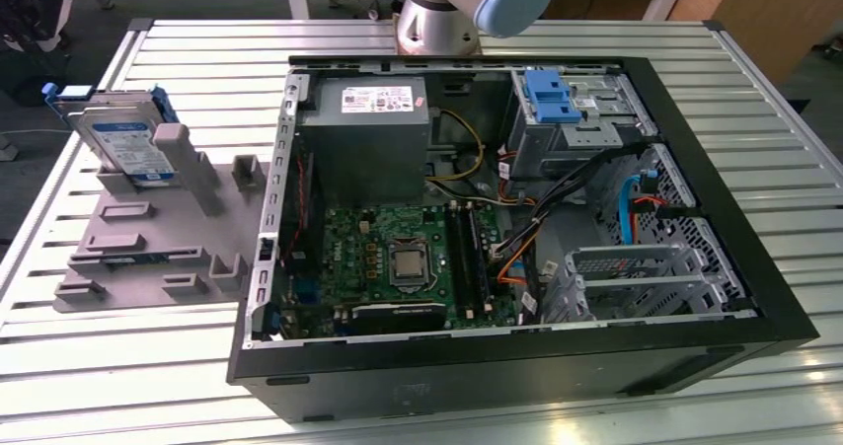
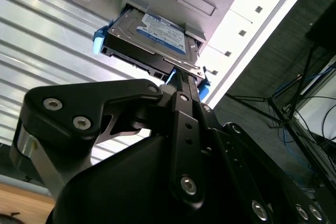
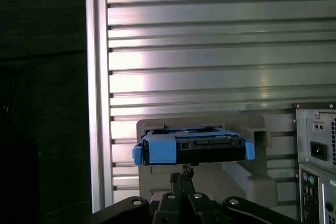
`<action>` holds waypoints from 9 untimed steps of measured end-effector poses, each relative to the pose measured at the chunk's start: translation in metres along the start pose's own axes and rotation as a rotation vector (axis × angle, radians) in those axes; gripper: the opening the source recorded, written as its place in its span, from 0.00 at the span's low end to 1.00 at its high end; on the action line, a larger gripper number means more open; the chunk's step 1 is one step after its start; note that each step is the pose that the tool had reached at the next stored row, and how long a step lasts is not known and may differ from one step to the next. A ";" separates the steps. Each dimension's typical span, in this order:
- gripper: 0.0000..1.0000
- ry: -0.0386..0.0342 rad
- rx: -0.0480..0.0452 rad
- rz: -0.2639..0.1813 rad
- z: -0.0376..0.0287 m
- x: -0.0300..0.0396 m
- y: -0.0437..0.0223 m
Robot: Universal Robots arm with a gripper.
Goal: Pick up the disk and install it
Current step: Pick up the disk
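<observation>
In the exterior view the disk [image 1: 125, 139] stands tilted in a grey stand [image 1: 158, 258] on the metal counter [image 1: 118, 376]. It is at the exterior view's left of the open computer case [image 1: 784, 307], and nothing is holding it. In the second wrist view the gripper [image 2: 181, 77] points at the edge of the disk [image 2: 157, 35]. Its jaws are pressed close together and hold nothing. In the first wrist view the blue frame [image 3: 160, 149] round the disk sits just past the jaw tips; I cannot tell if they touch. Jaws this narrow could not fit round the disk. I think they might bump it and knock it off the stand instead.
</observation>
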State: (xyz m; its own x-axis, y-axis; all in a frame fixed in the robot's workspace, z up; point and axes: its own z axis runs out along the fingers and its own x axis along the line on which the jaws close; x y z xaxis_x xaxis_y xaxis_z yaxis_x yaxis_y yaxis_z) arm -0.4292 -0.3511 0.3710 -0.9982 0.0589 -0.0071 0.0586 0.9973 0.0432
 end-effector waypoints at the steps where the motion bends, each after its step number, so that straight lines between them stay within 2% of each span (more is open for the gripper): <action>1: 0.11 0.0001 0.0000 -0.002 0.0000 0.0000 0.0000; 9: 0.11 0.0008 -0.0001 -0.017 0.0000 0.0000 0.0000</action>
State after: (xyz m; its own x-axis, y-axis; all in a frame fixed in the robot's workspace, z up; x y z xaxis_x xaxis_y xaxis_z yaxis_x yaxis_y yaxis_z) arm -0.4292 -0.3511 0.3710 -0.9991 0.0420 -0.0070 0.0416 0.9982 0.0432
